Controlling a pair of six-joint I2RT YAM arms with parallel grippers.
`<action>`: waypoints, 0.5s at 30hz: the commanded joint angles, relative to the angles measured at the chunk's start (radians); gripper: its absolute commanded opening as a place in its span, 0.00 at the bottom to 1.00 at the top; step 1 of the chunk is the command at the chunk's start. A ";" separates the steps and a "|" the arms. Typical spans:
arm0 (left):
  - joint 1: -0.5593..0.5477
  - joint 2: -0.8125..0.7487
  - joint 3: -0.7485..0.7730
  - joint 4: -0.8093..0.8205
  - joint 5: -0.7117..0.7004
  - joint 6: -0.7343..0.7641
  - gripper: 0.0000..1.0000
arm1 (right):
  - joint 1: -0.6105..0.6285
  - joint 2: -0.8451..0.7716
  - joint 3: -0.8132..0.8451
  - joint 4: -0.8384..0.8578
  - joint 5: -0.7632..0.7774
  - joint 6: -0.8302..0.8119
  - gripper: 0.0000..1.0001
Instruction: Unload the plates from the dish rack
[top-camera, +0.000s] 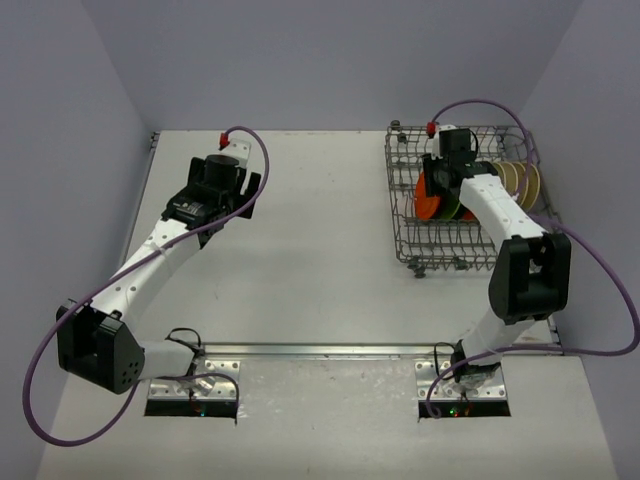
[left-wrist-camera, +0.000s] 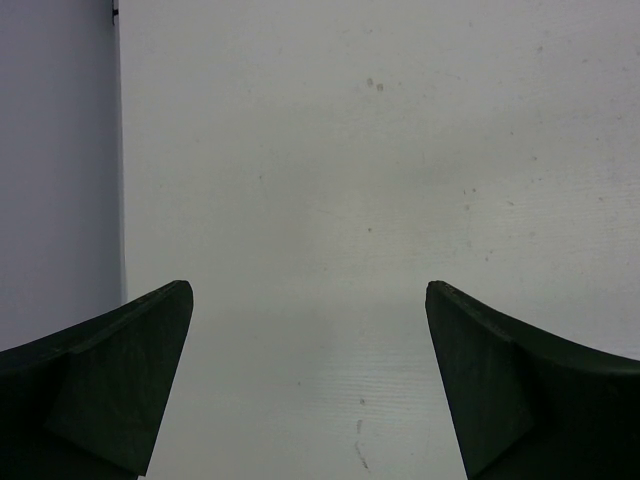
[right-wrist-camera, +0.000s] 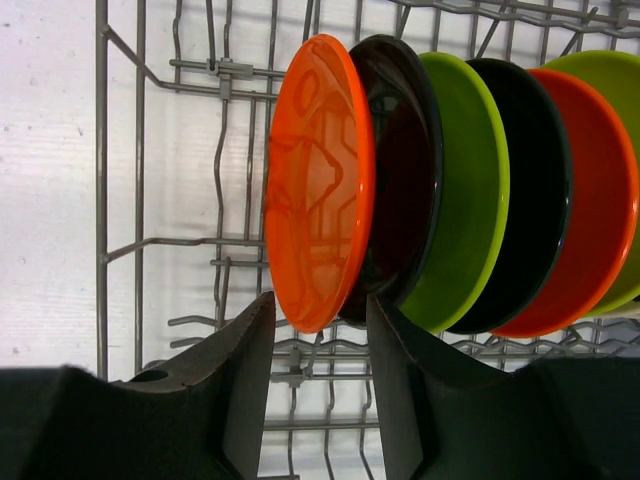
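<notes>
The dish rack (top-camera: 400, 205) stands at the table's far right and fills the right wrist view (right-wrist-camera: 120, 250). Several plates stand on edge in it: an orange plate (right-wrist-camera: 318, 180) at the left end, then a dark one (right-wrist-camera: 400, 170), a lime green one (right-wrist-camera: 465, 190), another dark one, an orange-red one (right-wrist-camera: 590, 200) and a second green one. Beige plates (top-camera: 522, 182) stand at the rack's right end. My right gripper (right-wrist-camera: 318, 325) is closing, its fingers either side of the orange plate's rim, not pressing it. My left gripper (left-wrist-camera: 308, 300) is open and empty over bare table.
The rack's wire tines (right-wrist-camera: 225, 170) and rim (right-wrist-camera: 100, 150) surround the right gripper. The left arm (top-camera: 225, 170) hovers at the table's far left near the side wall (left-wrist-camera: 55, 150). Purple cables loop off both arms.
</notes>
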 joint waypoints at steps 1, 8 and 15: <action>-0.008 -0.003 0.001 0.047 -0.011 -0.025 1.00 | 0.008 0.019 0.050 0.076 0.072 -0.033 0.41; -0.008 -0.004 0.000 0.050 -0.021 -0.026 1.00 | 0.011 0.062 0.055 0.109 0.118 -0.051 0.36; -0.008 -0.006 0.000 0.049 -0.032 -0.026 1.00 | 0.013 0.078 0.055 0.107 0.155 -0.043 0.23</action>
